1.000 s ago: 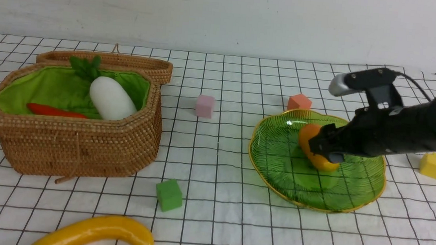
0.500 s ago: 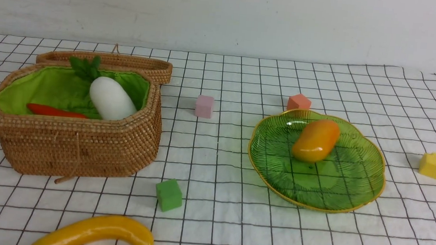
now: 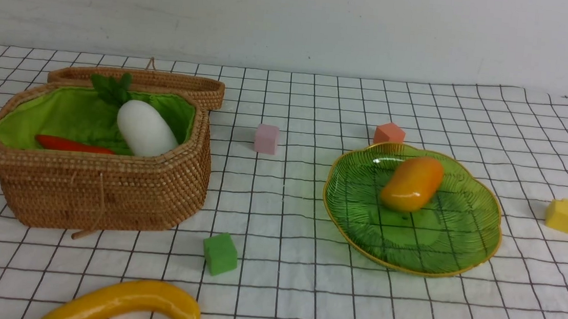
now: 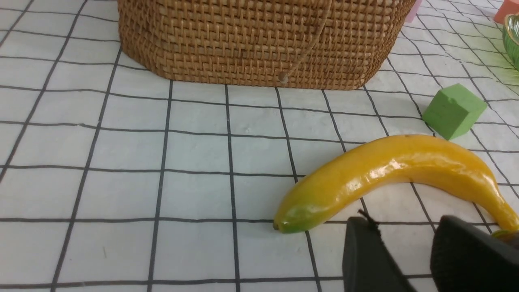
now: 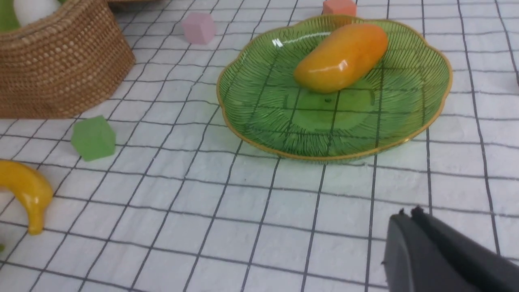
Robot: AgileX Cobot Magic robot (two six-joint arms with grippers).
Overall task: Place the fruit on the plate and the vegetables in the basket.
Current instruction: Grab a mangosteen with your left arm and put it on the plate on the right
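Mango lies on the green glass plate, toward its far side, inside the gold rim. Radish and carrot sit in the open wicker basket at far left, w/ the lid just behind it. Banana lies on the worktop at the near edge, front-left, green cube near it. Open cloth btwn basket and plate, w/ a pink cube toward the back. Left fingers are parted and empty, just beside one end of the banana. Right fingers are pressed together, holding nothing, near side of the plate, apart from its rim.
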